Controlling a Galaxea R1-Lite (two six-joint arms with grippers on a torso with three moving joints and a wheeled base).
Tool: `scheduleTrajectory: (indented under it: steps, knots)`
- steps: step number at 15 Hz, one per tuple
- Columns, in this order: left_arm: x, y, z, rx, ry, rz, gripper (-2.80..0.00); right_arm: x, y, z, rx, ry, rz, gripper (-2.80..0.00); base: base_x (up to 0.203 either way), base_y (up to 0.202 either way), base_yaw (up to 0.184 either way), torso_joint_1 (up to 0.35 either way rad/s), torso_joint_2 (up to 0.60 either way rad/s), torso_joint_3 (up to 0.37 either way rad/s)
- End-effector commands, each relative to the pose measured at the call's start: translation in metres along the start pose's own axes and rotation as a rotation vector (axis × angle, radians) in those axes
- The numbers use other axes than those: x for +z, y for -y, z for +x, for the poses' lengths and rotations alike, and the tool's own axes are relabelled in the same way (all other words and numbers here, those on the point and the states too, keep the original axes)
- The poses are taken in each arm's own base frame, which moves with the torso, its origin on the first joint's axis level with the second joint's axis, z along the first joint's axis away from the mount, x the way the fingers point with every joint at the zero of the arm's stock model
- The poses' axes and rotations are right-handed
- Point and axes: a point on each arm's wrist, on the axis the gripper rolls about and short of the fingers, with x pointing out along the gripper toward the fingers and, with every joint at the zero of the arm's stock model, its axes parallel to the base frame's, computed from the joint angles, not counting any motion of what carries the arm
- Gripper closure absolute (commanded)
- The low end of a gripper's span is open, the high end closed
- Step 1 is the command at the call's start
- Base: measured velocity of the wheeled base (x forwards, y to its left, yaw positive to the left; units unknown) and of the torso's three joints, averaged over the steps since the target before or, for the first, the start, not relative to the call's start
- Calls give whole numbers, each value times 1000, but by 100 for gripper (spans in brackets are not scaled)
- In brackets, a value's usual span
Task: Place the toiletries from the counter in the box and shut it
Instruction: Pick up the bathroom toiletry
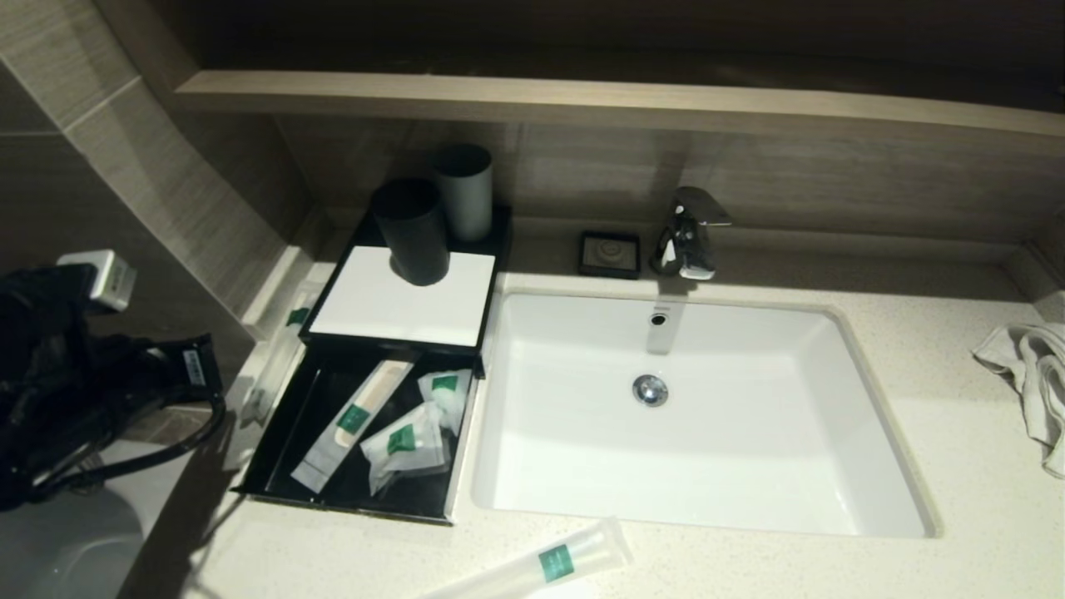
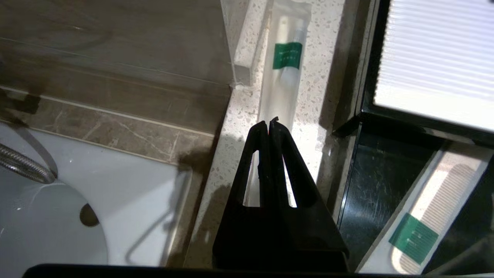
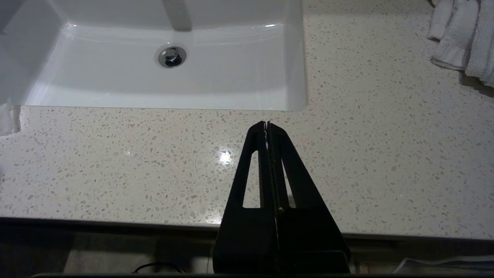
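Note:
The black box (image 1: 349, 503) stands left of the sink with its drawer pulled open. In it lie a comb packet (image 1: 354, 420) and two small white packets (image 1: 408, 445). A clear toothbrush packet (image 1: 283, 353) lies on the counter left of the box, and another (image 1: 541, 566) at the counter's front edge. My left gripper (image 2: 269, 124) is shut and empty, hovering over the near end of the left toothbrush packet (image 2: 285, 58), beside the drawer (image 2: 378, 185). My right gripper (image 3: 267, 124) is shut and empty above the bare counter in front of the sink.
Two dark cups (image 1: 412, 229) stand on the box's white top (image 1: 374, 312). The white sink (image 1: 691, 499) and faucet (image 1: 686, 233) fill the middle. A soap dish (image 1: 610, 254) sits behind it. A towel (image 1: 1032, 374) lies at the right. A wall runs close along the left.

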Motion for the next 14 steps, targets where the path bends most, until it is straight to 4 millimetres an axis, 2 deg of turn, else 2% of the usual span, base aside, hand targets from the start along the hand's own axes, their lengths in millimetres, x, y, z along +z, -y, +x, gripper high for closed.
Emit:
scheduleTrajectory:
  steps: [1,8,14]
  knots:
    - [-3,-7,4,-26,-17,-8,0,0,0,0,0,-1,0,0,0,0,0,0,0,0]
    - [-1,-24,5,-209,-14,-29,0,0,0,0,0,0,0,0,0,0,0,0,0,0]
    - [-2,-28,12,-217,-31,-33,0,0,0,0,0,1,1,0,0,0,0,0,0,0]
